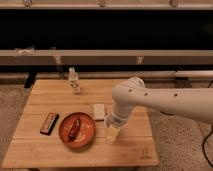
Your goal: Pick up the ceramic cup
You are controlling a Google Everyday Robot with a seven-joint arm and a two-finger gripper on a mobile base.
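The ceramic cup [113, 132] is a small cream-white cylinder standing on the wooden table [45, 150], just right of the red-orange plate [85, 135]. My gripper [113, 123] comes down from the white arm [160, 102] and is open, still well above the table. The cup's lower half shows below the gripper. The cup's base seems to rest on the table.
The plate holds a dark brown food item [74, 128]. A flat white block [99, 111] lies behind the cup. A dark snack bar [48, 123] lies left of the plate. A small clear bottle [74, 80] stands at the table's back. A dark shelf runs behind.
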